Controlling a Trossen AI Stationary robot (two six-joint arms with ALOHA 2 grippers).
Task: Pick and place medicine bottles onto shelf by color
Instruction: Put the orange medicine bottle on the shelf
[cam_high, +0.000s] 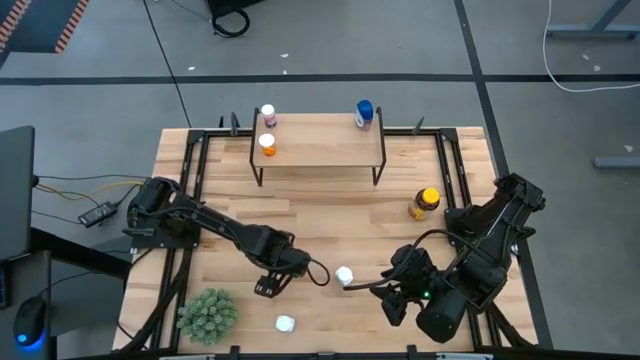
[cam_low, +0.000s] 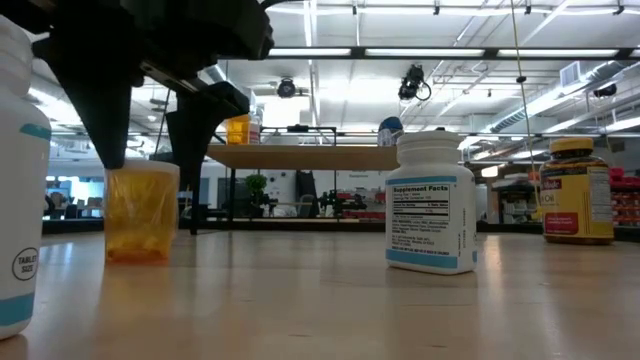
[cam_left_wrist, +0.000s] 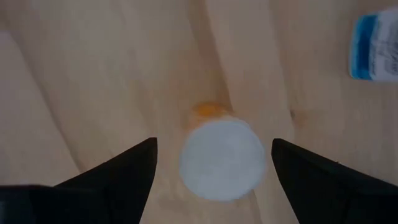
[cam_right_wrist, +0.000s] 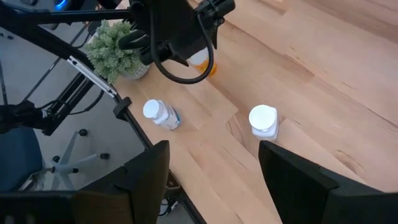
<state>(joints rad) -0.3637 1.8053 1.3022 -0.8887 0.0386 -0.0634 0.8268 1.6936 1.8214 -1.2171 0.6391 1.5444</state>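
Observation:
My left gripper (cam_high: 272, 283) points straight down, open, over an orange bottle with a white cap (cam_left_wrist: 222, 158) that stands on the table. Its fingers stand on either side of the cap with gaps showing. The low view shows the bottle's orange body (cam_low: 140, 212) under the dark fingers. My right gripper (cam_high: 395, 300) hangs open above the table's near right part and holds nothing. On the shelf (cam_high: 318, 150) stand a pinkish bottle (cam_high: 266, 116), an orange bottle (cam_high: 267, 144) and a blue bottle (cam_high: 364, 114).
A white bottle (cam_high: 344, 275) stands between the two grippers, and another white bottle (cam_high: 285, 324) stands by the near edge. A dark amber, yellow-capped bottle (cam_high: 424, 203) stands at the right. A green spiky plant (cam_high: 208, 312) sits at the near left corner.

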